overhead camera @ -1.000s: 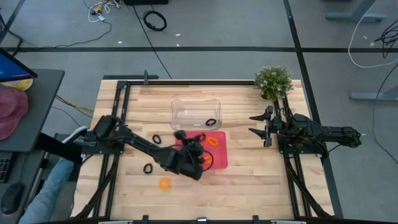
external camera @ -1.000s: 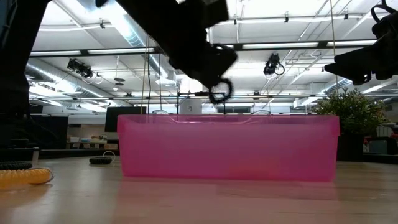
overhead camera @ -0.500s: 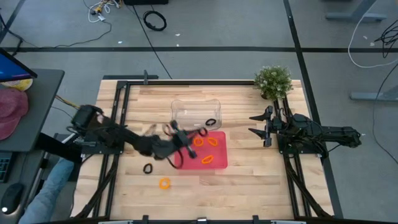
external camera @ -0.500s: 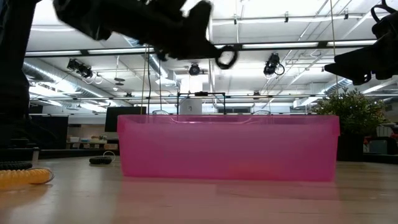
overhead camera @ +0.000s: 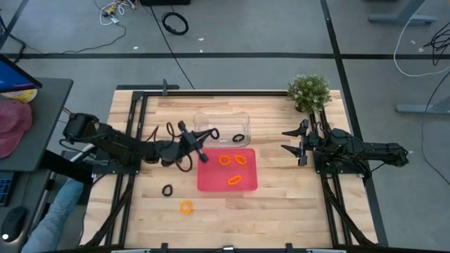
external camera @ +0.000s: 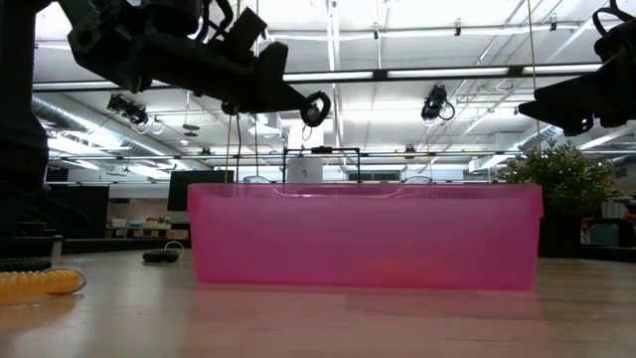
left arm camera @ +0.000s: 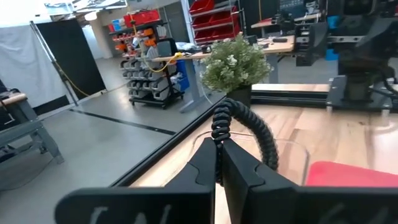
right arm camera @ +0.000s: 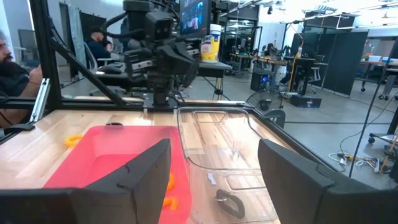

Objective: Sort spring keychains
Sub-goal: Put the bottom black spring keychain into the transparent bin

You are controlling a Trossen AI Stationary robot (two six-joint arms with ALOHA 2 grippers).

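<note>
A black spring keychain (left arm camera: 245, 127) is held clenched in the left gripper (overhead camera: 197, 135) beside the clear bin (overhead camera: 221, 119); the right gripper (overhead camera: 291, 139) is spread, released.

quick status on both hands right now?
Left hand: closed on a black spring keychain, held up near the clear bin.
Right hand: open, holding nothing, waiting at the table's right side.

The high camera looked straight down on the whole counter (overhead camera: 281, 211). The low camera sat at counter height, very close to the red tray (external camera: 365, 235), facing the room. Both wrist cameras looked across the counter; each also saw that tray.
</note>
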